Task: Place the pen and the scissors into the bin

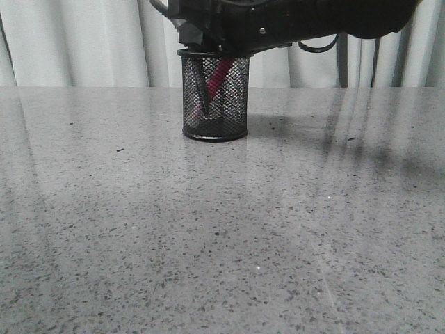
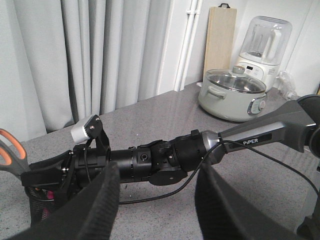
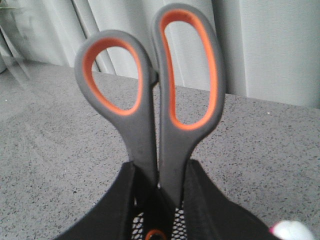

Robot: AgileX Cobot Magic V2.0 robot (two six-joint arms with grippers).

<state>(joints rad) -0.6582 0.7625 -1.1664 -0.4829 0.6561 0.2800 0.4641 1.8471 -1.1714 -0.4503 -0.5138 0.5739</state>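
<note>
The bin, a black mesh cup, stands at the back middle of the table. The magenta pen leans inside it; its whitish cap shows in the right wrist view. The scissors' dark blades point down inside the bin. My right gripper is shut on the scissors below their grey-and-orange handles, right over the bin. My left gripper is open and empty, off to the side, facing the right arm. Parts of both scissors handles and the bin show there.
Grey curtains hang behind the speckled table. The left wrist view shows a pale green pot with a glass lid, a white appliance and a wooden board at the table's far end. A black cable hangs under the right arm.
</note>
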